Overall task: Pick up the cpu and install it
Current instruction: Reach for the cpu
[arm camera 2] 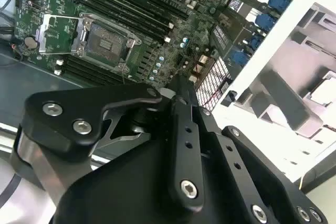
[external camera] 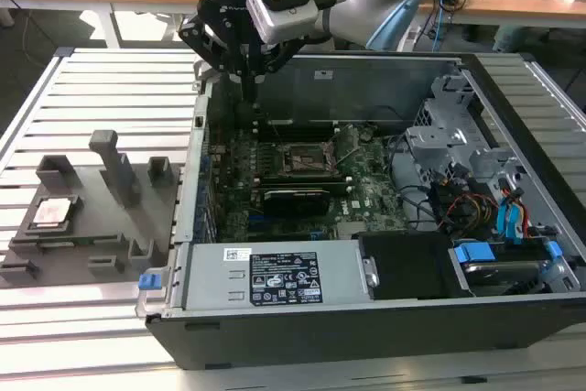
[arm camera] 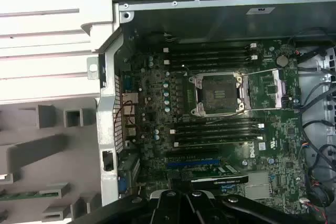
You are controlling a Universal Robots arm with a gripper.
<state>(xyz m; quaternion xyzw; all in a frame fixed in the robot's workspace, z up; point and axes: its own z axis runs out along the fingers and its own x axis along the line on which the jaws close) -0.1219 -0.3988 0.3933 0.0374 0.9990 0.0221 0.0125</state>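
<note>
The cpu [external camera: 52,214], a small square chip with a silvery top, lies flat in the grey tray [external camera: 87,258] at the exterior view's left, outside the computer case. My gripper [external camera: 249,87] hangs over the case's back left corner, well away from the cpu and up-left of the socket. Its black fingers [arm camera 2: 179,90] meet at the tips with nothing between them, so it is shut and empty. The motherboard's socket [external camera: 302,160] [arm camera: 218,94] [arm camera 2: 107,40] stands open and bare, with its metal load plate [arm camera: 270,88] folded aside.
The open case [external camera: 197,135] rests on a slatted metal table [external camera: 101,75]. Inside are memory slots [arm camera: 215,56], an expansion card [external camera: 295,197], the power supply [external camera: 275,276], a drive cage [external camera: 453,139] and loose cables [external camera: 467,203]. The tray carries several upright blocks [external camera: 114,162].
</note>
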